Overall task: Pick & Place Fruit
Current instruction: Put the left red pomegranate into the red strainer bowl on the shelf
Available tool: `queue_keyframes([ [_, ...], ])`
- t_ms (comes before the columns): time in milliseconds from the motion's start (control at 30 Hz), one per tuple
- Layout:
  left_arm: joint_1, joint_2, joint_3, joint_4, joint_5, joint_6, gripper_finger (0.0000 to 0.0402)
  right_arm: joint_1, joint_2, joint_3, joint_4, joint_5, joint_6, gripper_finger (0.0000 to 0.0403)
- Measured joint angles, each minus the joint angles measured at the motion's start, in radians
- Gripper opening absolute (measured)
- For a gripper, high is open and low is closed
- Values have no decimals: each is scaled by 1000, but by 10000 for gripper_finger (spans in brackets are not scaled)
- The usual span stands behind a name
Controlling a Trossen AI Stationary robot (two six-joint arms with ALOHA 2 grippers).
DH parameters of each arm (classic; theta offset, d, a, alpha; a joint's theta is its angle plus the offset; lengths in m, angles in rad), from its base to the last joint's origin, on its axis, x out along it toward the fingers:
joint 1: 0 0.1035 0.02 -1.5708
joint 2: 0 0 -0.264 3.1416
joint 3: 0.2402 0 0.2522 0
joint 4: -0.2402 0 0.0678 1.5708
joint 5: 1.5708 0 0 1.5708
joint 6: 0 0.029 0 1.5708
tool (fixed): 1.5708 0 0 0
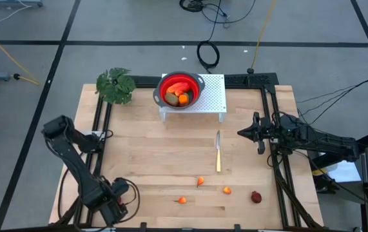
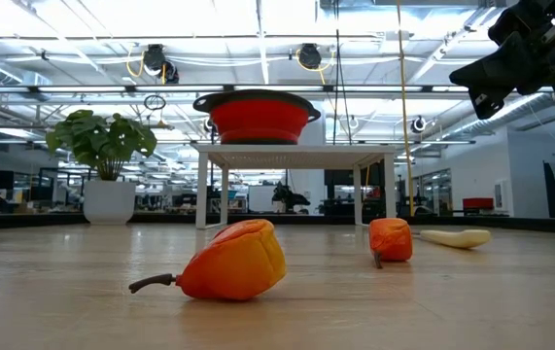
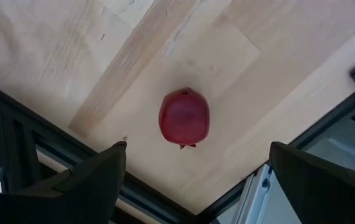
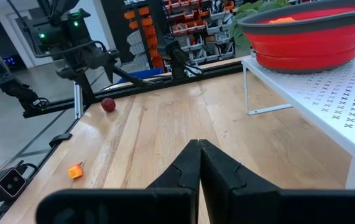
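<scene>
Wood table [image 1: 158, 154]; left gripper [image 3: 197, 149] jaws spread over dark-red fruit [image 3: 184, 117]; right gripper [image 4: 199, 146] jaws closed; room probably workshop

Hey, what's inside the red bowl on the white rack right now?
The red bowl on the white rack holds a red oblong fruit, a brown oval one and a small orange one. Anything beneath them is covered, and from table level the bowl's wall hides them all.
</scene>
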State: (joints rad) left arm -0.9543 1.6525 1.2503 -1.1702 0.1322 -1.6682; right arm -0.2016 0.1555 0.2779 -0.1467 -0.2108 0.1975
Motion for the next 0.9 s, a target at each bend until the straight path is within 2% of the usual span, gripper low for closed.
queue_keyframes([
  [467, -2, 37, -45, 15, 77, -73, 392, 0, 0, 0, 0, 0, 0, 0],
  [900, -1, 37, -156, 181, 78, -65, 392, 0, 0, 0, 0, 0, 56, 0],
])
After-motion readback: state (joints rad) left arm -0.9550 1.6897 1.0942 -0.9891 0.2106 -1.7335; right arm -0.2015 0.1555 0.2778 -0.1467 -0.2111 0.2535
